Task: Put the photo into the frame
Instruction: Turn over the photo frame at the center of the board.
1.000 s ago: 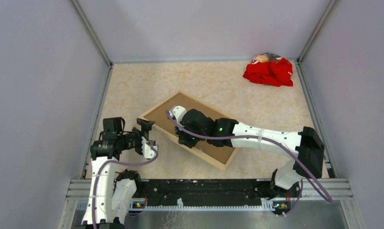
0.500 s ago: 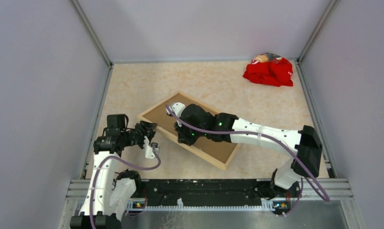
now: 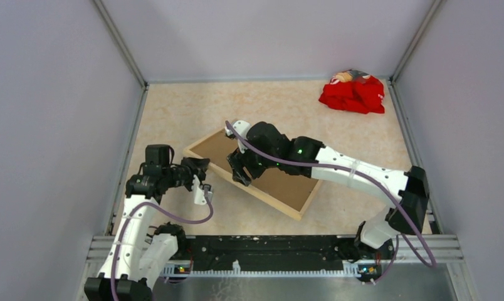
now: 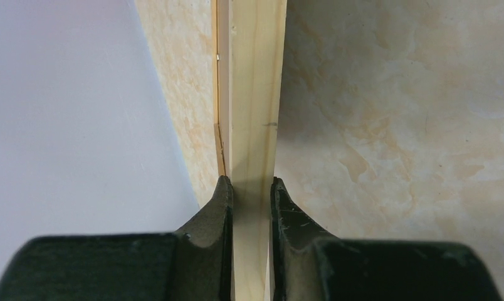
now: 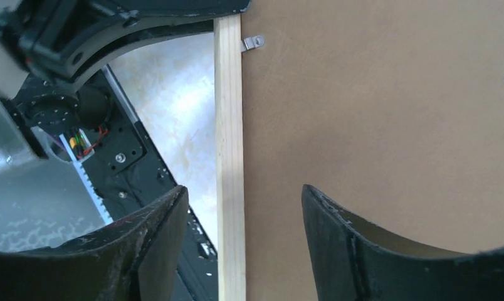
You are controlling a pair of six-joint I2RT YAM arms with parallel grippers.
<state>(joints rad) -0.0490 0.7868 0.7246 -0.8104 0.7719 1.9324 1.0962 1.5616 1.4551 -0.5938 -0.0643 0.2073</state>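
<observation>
The frame of light wood is held up at a slant above the table, back side up, with a brown backing board filling it. The photo is hidden. My left gripper is at the frame's left corner. In the left wrist view its jaws are shut on the thin wood rail. My right gripper hovers over the near long rail. In the right wrist view it stands open, astride the rail and the board's edge, touching neither.
A crumpled red cloth lies at the back right corner. Grey walls close the table on three sides. A small metal clip sits on the board beside the rail. The black base rail runs along the near edge.
The left gripper has gone from open to shut on the frame's left corner. The right gripper has opened off the near rail and lifted back slightly; the frame shifted a little.
</observation>
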